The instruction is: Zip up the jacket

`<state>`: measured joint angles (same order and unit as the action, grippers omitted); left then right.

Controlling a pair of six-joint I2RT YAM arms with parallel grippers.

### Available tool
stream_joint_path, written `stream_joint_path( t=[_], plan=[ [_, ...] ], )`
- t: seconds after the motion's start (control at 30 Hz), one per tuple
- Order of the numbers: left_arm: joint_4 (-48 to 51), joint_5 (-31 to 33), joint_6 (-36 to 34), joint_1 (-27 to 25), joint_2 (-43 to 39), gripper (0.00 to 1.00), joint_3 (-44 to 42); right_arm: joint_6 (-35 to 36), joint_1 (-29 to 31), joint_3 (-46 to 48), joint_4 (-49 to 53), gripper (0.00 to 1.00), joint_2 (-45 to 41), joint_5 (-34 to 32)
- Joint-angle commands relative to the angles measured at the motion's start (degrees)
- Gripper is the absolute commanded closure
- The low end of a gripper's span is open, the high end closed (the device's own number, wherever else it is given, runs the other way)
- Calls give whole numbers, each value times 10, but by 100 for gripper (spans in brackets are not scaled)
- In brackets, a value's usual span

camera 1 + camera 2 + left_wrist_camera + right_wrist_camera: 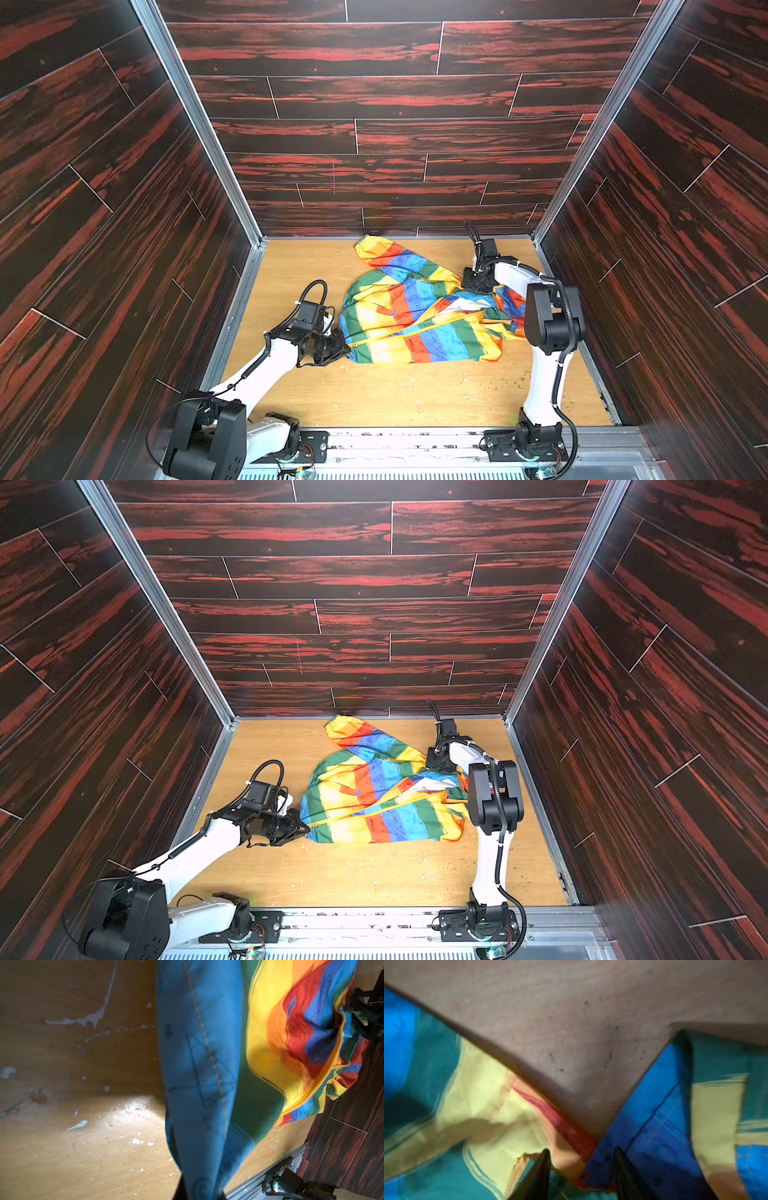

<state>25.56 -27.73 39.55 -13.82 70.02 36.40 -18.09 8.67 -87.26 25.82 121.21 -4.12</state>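
- Both top views: jacket (419,316) is lying crumpled on the table (374,395); left gripper (348,347) is clenching its 8 o'clock hem, right gripper (476,286) working at 2 o'clock.
- Left wrist: cloth is hanging thin, limp, likely slippery; zipper (324,1078) probably offers the firmest hold.
- Right wrist: right gripper (581,1152) jaws are standing apart over cloth.

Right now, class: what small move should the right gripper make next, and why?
Probably close the right gripper on the jacket fabric between its open fingers. The left gripper clamps the blue hem edging, and the yellow zipper looks unzipped near the right gripper.
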Motion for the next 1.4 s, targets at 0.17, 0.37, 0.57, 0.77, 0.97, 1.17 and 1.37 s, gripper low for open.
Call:
stream_joint_path(
  t=[0.17,0.37,0.57,0.77,0.97,1.17,1.37],
  plan=[
    [-17,-10,11,3,-5,100,-16,2,2,68,-50,96,-75,40],
    [-22,-11,12,4,1,100,-15,-3,1,159,-109,100,-182,27],
    [-26,-13,13,4,6,100,-12,-9,1,294,-198,100,-290,-1],
    [-27,-15,14,4,7,100,-10,-64,-7,463,-285,96,-381,-36],
    [-18,-14,11,4,9,100,-3,-127,-37,547,-288,72,-436,-63],
    [-15,-14,10,4,6,100,-1,-164,-59,550,-259,52,-481,-64],
    [-13,-13,10,4,0,100,-2,-192,-58,504,-221,40,-502,-30]
  ],
)
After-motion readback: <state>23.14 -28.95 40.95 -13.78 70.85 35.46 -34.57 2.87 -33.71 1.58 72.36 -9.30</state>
